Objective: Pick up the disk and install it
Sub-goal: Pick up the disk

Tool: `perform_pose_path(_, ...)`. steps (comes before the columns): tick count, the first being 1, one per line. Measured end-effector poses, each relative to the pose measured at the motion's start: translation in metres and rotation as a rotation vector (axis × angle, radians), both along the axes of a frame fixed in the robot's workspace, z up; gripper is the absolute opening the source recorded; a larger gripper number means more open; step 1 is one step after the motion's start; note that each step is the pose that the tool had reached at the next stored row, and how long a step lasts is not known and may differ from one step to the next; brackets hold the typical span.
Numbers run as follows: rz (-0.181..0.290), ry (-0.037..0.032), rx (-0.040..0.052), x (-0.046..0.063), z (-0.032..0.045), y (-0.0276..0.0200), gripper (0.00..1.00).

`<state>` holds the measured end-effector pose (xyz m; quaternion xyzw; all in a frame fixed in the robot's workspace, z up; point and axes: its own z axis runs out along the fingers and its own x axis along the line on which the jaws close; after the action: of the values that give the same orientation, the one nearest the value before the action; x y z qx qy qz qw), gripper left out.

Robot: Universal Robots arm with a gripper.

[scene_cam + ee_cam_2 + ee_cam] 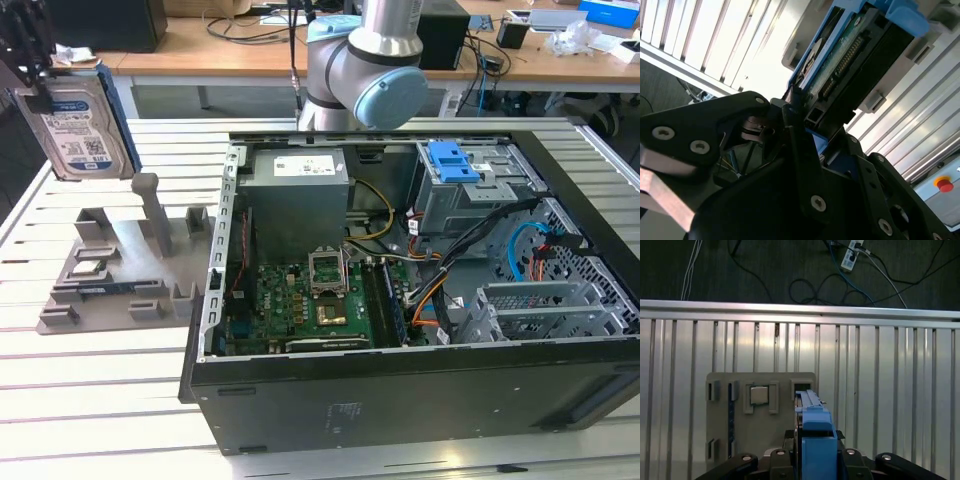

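Far left in the exterior view, high over the slatted metal table (100, 400): dark gripper (33, 80) clenched on the top edge of the disk (82, 130). Hangs nearly upright in the air, white-and-blue label towards the camera, blue carrier frame along its edges, touching nothing below.

Directly beneath, well apart from it: grey holder tray (110, 280) with upright posts and shallow pockets, and a small square processor chip (90, 267) lying in one pocket.

Just beside the tray, towards the exterior view's right: open black computer case (400, 400) lying on its side. Inside, from its left: grey power-supply box (298, 195) at the back, green motherboard (300, 305) in front of it. Behind the case, grey-and-pale-blue robot arm (365, 60). Further right, blue latch (452, 160) on top of a grey metal drive cage (480, 195), then loose coloured cables (520, 250) and a perforated metal panel.

In the second wrist view: black fingers (790, 115) pressed against both faces of the disk (850, 50), connector end and green circuit board in sight.

In the first wrist view: disk (814, 432) seen edge-on between the fingers, above the tray.
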<state>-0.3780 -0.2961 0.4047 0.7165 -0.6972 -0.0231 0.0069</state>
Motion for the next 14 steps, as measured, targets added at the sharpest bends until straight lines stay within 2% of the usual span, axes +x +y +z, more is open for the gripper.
perform_pose_path(3, 0.0, 0.0, 0.0, 0.0, 0.0047, 0.0, 0.37)
perform_pose_path(9, 0.0, 0.0, 0.0, 0.0, 0.0201, 0.0, 0.37)
perform_pose_path(14, 0.0, 0.0, 0.0, 0.0, 0.0282, 0.0, 0.37)
